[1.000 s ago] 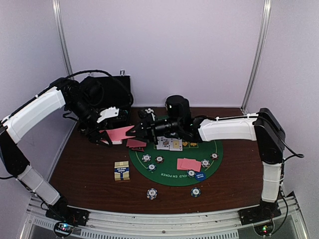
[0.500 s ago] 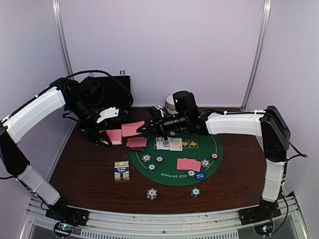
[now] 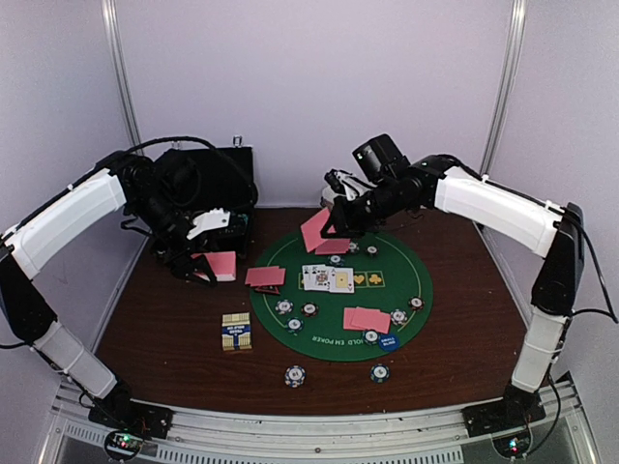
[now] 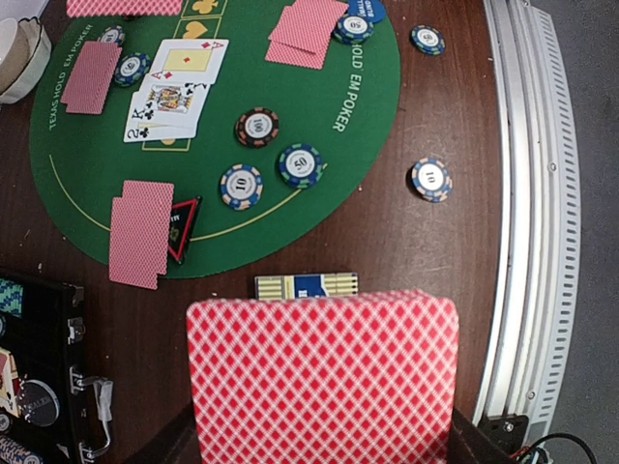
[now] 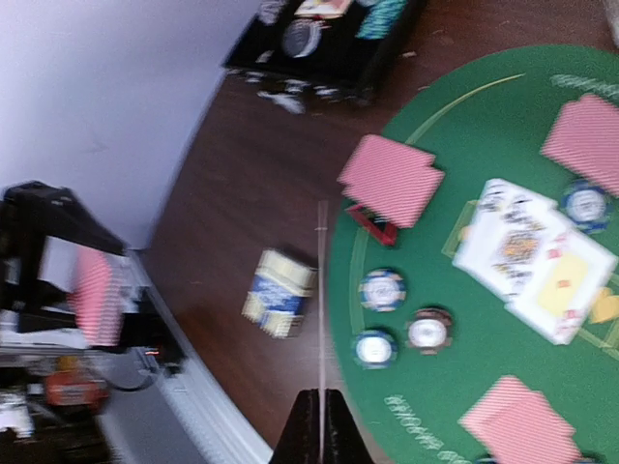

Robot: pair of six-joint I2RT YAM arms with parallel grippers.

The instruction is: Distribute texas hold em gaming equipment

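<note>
Pink-backed, thin, glossy: logged 1 card [image 3: 315,230] clamped edge-on in right jaws [image 3: 336,223], held up over far side of green felt mat [image 3: 426,290]. Logged left jaws [image 3: 209,265] clenched on deck [image 4: 322,377] above dark wood counter [image 3: 155,329]. Judged cards light, bendy, slick, easily fanned; best pinched at 1 short edge. Noted round striped chips [image 4: 256,127] on mat, hard, rigid.
</note>
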